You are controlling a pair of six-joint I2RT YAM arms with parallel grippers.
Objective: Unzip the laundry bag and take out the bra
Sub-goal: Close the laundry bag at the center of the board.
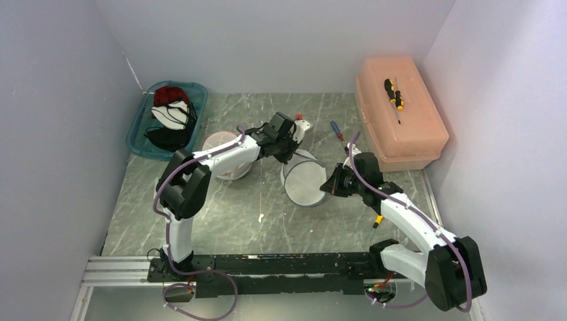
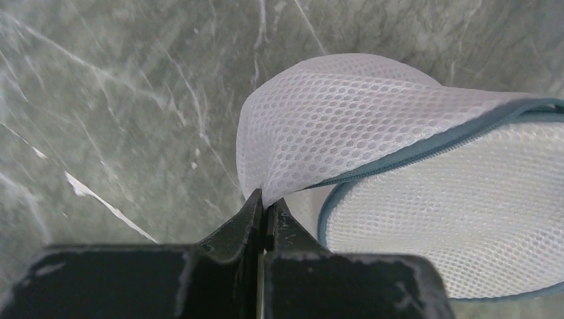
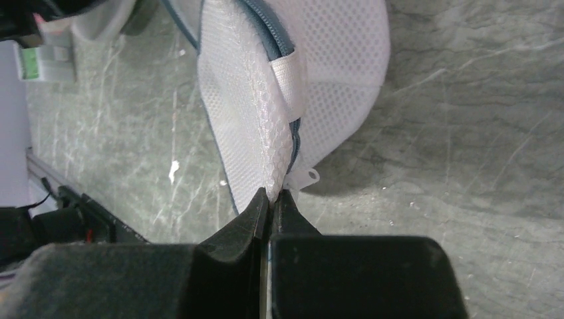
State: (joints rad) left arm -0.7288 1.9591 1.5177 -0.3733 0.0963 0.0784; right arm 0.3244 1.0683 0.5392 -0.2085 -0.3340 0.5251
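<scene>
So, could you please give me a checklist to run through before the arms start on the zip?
1. Grip of the left pincer on the laundry bag mesh: ok, shut on it.
2. Grip of the right pincer on mesh by the zipper end: ok.
3. Hold on the white pull tab: not ok, it hangs free.
4. Opening of the zipper: not ok, closed where visible.
5. Sight of the bra inside: cannot tell.

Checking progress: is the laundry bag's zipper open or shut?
Shut where visible: the teal zipper on the mesh laundry bag shows no gap.
</scene>
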